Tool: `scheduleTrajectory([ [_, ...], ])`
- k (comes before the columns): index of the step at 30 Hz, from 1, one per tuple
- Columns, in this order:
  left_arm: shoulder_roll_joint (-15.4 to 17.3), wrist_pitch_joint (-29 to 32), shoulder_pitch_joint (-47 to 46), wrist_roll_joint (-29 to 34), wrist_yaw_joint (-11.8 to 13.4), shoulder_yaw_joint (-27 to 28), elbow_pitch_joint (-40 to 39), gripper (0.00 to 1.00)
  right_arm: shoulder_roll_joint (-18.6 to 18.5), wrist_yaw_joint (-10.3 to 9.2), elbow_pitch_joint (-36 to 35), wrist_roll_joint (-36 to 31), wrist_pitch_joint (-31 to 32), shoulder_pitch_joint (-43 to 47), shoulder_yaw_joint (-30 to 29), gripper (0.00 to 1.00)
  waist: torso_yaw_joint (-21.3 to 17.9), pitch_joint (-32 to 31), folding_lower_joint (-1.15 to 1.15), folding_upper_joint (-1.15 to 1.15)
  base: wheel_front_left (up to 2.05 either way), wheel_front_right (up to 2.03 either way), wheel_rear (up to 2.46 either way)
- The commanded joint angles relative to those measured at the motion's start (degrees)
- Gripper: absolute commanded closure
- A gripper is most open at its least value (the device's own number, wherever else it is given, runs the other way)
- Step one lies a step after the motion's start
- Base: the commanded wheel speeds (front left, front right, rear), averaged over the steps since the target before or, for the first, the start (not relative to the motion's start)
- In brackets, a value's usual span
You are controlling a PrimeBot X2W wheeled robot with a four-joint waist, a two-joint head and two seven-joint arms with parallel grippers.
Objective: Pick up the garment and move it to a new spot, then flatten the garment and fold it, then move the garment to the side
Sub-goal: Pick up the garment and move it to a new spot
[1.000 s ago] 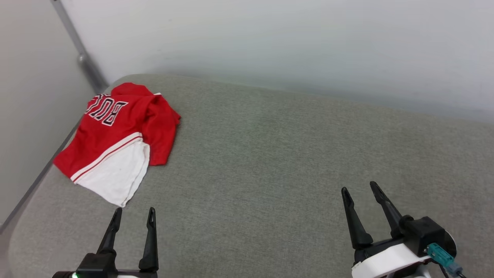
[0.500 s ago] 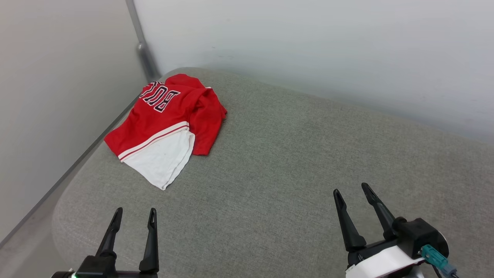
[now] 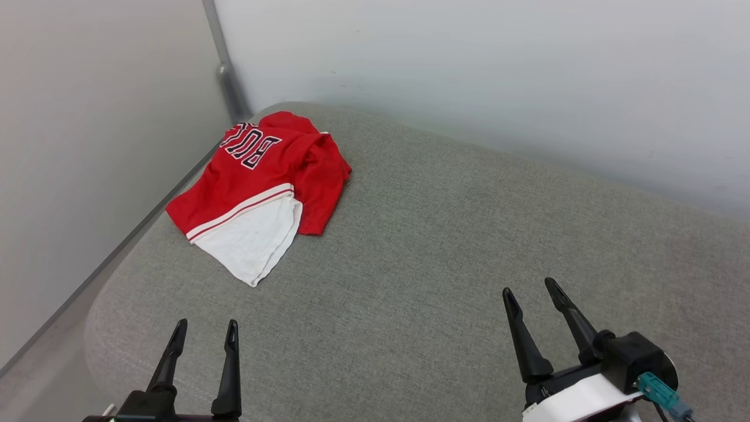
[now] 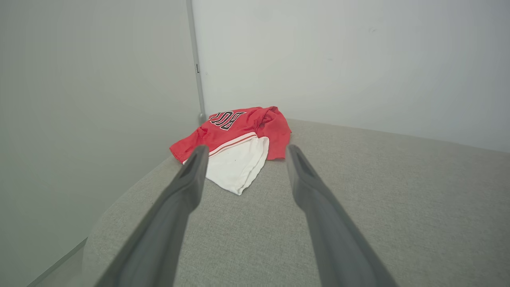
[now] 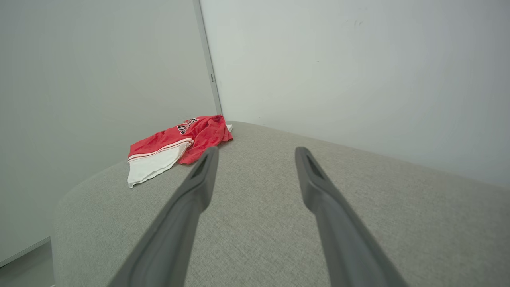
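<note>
The garment (image 3: pixel 263 181) is a red jersey with a white sleeve and black "BUL" lettering, lying crumpled at the far left corner of the grey cushioned surface (image 3: pixel 439 246). It also appears in the left wrist view as the garment (image 4: pixel 239 139) and in the right wrist view as the garment (image 5: pixel 175 145). My left gripper (image 3: pixel 205 325) stands open near the front left edge, well short of the garment, nothing between its fingers. My right gripper (image 3: pixel 530 287) is open at the lower right, far from the garment and empty.
Pale walls (image 3: pixel 469 70) meet in a corner behind the garment, with a grey metal post (image 3: pixel 225 70) there. The surface's rounded left edge (image 3: pixel 99 316) drops to the floor (image 3: pixel 35 375) beside my left gripper.
The whole head view has shifted, so the camera turned left and the garment now sits nearer the middle. The garment itself has not moved, and both grippers stayed open.
</note>
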Motion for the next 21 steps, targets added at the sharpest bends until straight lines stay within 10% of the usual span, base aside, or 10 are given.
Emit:
scheduleTrajectory([
  [1,-0.1,-0.2,0.5,-0.3,-0.2,0.0,0.2,0.0,0.1,-0.02,-0.2,-0.2,-0.1,0.7,-0.1,0.0,-0.1,0.1,0.0,0.0,0.0,0.0,0.0],
  [12,-0.1,-0.2,-3.3,-3.8,-2.0,2.6,2.5,0.0,0.0,-0.02,-1.9,-2.7,-0.1,0.8,-2.0,0.0,-1.6,3.4,0.0,0.0,0.0,0.0,0.0],
  [21,7.7,-0.2,-12.8,-8.7,-2.5,0.3,8.9,0.0,0.0,-0.02,-4.0,-7.3,-0.1,-1.3,-3.1,0.0,-4.4,10.5,0.0,0.0,0.0,0.0,0.0],
])
